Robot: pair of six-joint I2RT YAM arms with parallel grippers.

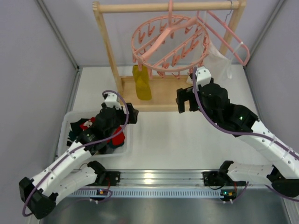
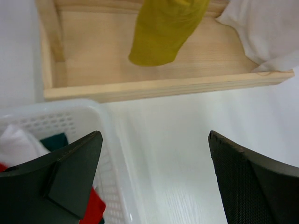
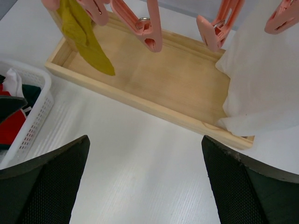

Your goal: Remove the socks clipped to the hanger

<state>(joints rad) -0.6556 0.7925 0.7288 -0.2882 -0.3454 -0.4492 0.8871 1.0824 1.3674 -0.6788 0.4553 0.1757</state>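
The one mustard yellow sock (image 1: 141, 84) on the round pink hanger (image 1: 154, 44) hangs from a clip at the ring's left front edge. Its toe dangles above the left end of the wooden tray (image 1: 163, 93) at the foot of the wooden rack (image 1: 107, 42) that carries the hanger. The other clips (image 3: 147, 32) in view hold nothing.

The other socks (image 1: 119, 137), red and dark teal among them, lie heaped in a white basket (image 1: 65, 122) on the bench (image 1: 163, 140), at its left side.

The left tool (image 1: 130, 114) hovers over the basket's far right corner with its fingers wide apart and nothing between them. Its wrist view looks across the bare bench towards the tray and the hanging sock.

The right tool (image 1: 184, 100) sits near the tray's right end, below the ring, also spread wide and holding nothing.

A white cloth bag (image 1: 217, 58) hangs at the right of the rack, its lower edge resting in the tray's right end. A plain pink triangular hanger (image 1: 233, 39) hangs beside the ring.
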